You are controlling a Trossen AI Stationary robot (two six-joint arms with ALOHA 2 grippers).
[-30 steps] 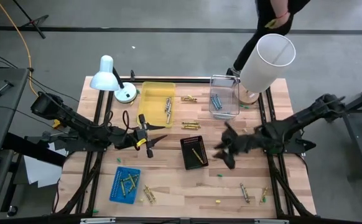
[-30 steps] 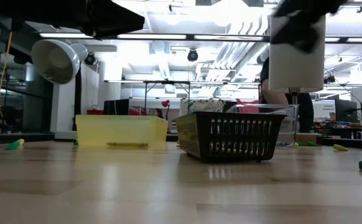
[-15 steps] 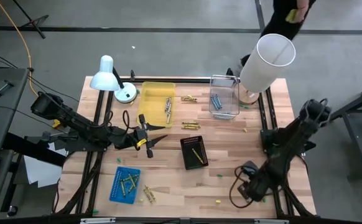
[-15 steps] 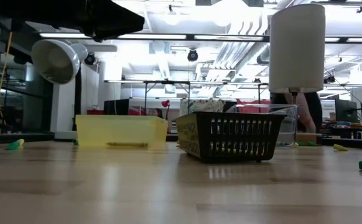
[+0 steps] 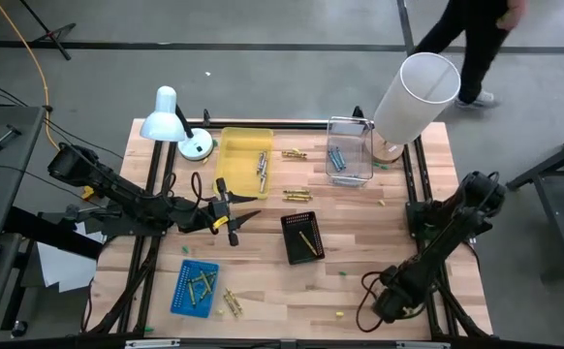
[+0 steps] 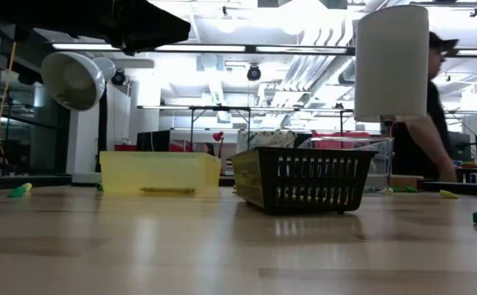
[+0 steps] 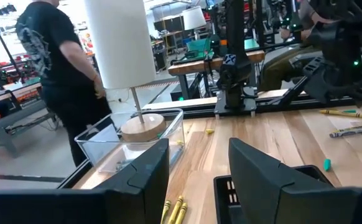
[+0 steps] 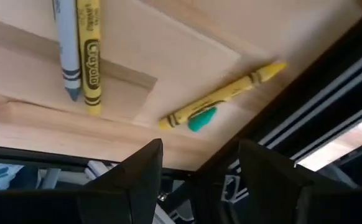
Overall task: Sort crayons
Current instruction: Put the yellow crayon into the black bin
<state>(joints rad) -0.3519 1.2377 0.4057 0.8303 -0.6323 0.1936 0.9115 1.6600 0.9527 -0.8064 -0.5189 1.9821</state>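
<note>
Crayons lie in a yellow tray (image 5: 261,167), a clear bin (image 5: 337,157), a blue tray (image 5: 200,284) and a black basket (image 5: 307,240). Loose crayons lie on the wood at the far middle (image 5: 295,153), at the centre (image 5: 299,195), by the blue tray (image 5: 232,302) and near the right corner (image 5: 383,301). My left gripper (image 5: 248,208) hovers open, left of the basket; its wrist view shows the gap (image 7: 199,155). My right gripper (image 5: 379,305) is open low at the near right corner, over a yellow crayon (image 8: 221,96) and a grey and yellow pair (image 8: 78,53).
A white desk lamp (image 5: 171,121) stands at the far left. A tall white cylinder lamp (image 5: 413,97) stands on a wooden base at the far right. A person (image 5: 471,44) walks beyond the far edge. Small green specks (image 5: 344,275) dot the wood.
My right gripper has swung from the table's middle, right of the black basket, toward the near right corner and gone down close to the wood. The person beyond the far edge has walked to the right.
</note>
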